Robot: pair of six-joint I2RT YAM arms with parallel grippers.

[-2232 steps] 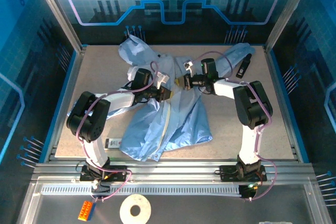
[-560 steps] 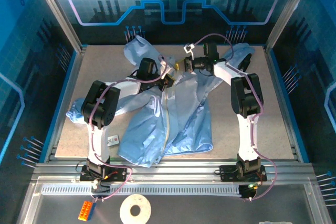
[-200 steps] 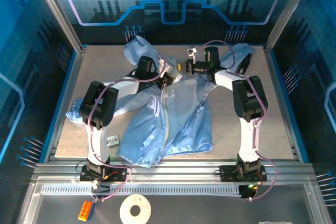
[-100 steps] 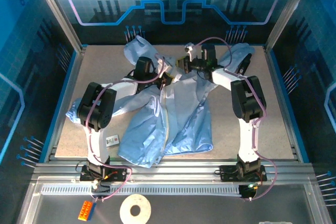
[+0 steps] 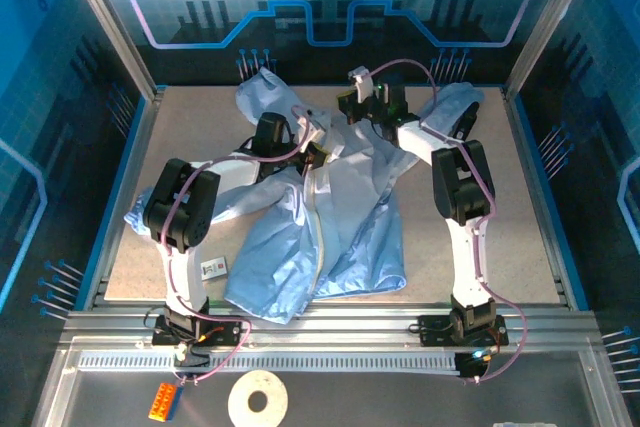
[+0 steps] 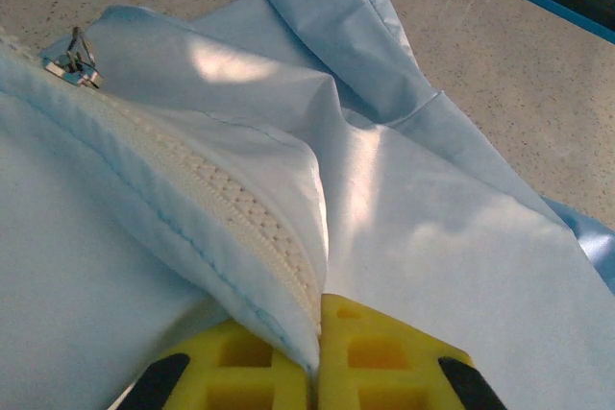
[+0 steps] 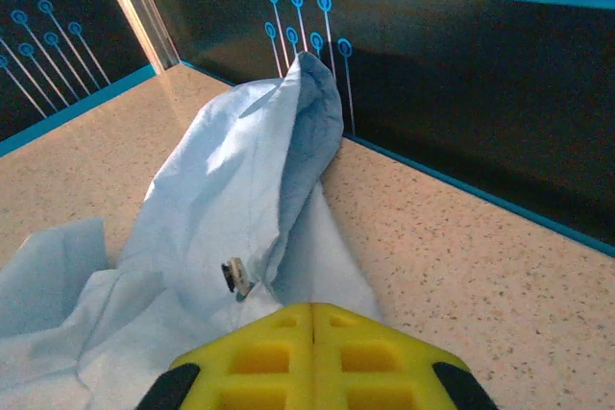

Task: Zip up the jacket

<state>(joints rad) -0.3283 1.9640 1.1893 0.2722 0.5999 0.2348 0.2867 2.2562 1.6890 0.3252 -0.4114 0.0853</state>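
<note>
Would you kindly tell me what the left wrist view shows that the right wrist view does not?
Left wrist: the left gripper shut on the jacket at its zipper edge, with white teeth running up to a metal slider.
Right wrist: the right gripper shut, nothing seen between its fingers, and a bunched jacket fold rising toward the dark back wall.
Both: light-blue jacket fabric lying on the speckled table.
</note>
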